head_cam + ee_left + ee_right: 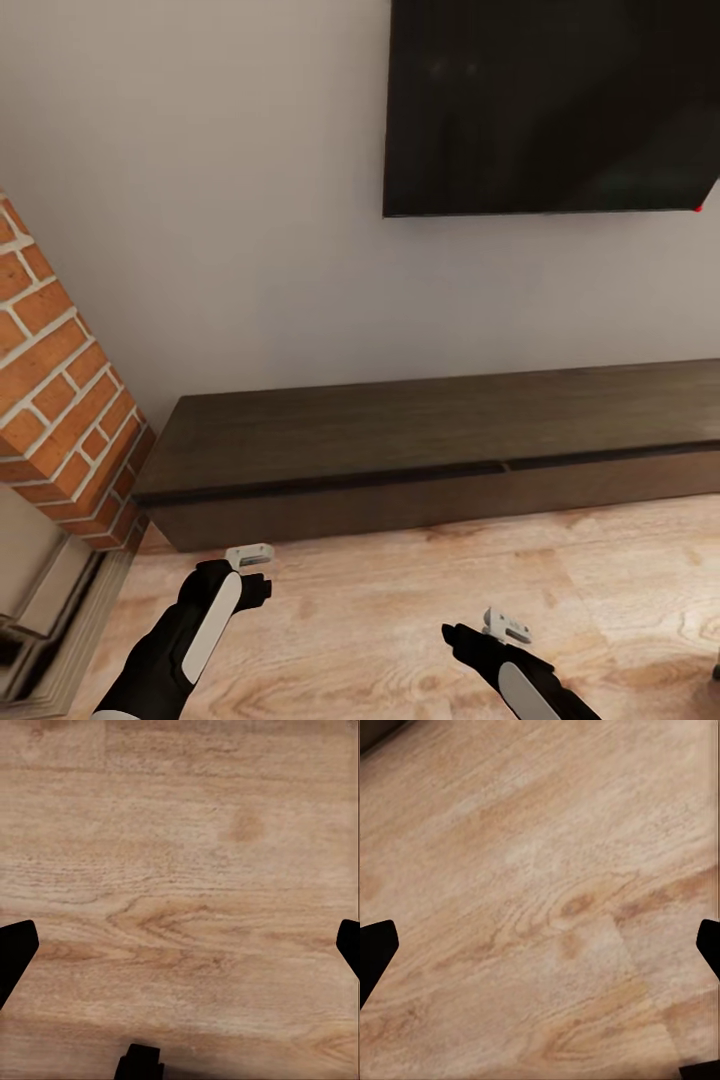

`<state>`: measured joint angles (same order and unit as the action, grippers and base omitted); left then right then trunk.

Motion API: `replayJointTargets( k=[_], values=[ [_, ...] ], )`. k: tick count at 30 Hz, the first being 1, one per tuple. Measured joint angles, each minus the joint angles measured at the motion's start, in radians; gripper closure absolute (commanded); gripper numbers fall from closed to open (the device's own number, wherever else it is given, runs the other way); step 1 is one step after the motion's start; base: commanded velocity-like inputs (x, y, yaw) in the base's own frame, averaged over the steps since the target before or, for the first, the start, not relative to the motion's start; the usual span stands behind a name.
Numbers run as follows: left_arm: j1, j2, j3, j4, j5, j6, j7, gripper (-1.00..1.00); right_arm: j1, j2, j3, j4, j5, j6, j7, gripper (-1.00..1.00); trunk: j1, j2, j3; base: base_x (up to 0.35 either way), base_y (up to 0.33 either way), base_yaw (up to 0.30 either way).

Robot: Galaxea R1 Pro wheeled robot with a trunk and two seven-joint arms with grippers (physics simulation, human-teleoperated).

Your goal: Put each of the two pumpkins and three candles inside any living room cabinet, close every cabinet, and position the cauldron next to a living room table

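Observation:
The cabinet (420,460), a long, low, dark brown unit, stands against the wall ahead with its fronts flush and shut and a bare top. My left gripper (248,578) hangs over the wooden floor just before the cabinet's left end. My right gripper (482,636) hovers lower over the floor, further from the cabinet. Both wrist views look straight down on floorboards, with the dark fingers (15,952) (375,952) spread far apart and nothing between them. The pumpkins, candles and cauldron are out of view.
A red brick fireplace column (60,390) juts out at the left, close to the cabinet's left end. A black TV screen (550,100) hangs on the grey wall above the cabinet. Light wooden floor (400,620) stretches to the right.

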<state>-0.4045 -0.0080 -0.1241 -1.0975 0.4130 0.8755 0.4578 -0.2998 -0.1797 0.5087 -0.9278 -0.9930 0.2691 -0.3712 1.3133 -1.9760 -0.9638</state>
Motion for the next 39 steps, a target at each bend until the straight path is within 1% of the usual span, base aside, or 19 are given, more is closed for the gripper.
replayJointTargets(
  k=[15, 23, 28, 39],
  values=[
    [0.0, -0.003, -0.006, 0.0, 0.0, 0.0, 0.0, -1.0, 0.0, 0.0, -0.002, 0.02, 0.0, -0.003, 0.0, -1.0, -0.058, 0.105, 0.047, 0.0, 0.0, 0.0],
    [0.0, -0.001, -0.001, 0.0, 0.0, 0.0, 0.0, -1.0, 0.0, 0.0, -0.002, 0.024, 0.001, -0.003, -0.001, -1.0, -0.088, 0.161, 0.072, 0.0, 0.0, -0.005],
    [0.0, -0.001, -0.001, -0.001, 0.0, 0.0, 0.0, -1.0, 0.0, 0.0, -0.002, 0.025, 0.001, -0.003, -0.001, -1.0, -0.088, 0.161, 0.069, 0.0, 0.0, -0.169],
    [0.0, 0.0, -0.002, -0.001, 0.0, 0.0, 0.0, -1.0, 0.0, 0.0, -0.003, 0.04, -0.001, -0.003, 0.0, -1.0, -0.088, 0.161, 0.065, 0.0, 0.0, -0.265]
  ],
)
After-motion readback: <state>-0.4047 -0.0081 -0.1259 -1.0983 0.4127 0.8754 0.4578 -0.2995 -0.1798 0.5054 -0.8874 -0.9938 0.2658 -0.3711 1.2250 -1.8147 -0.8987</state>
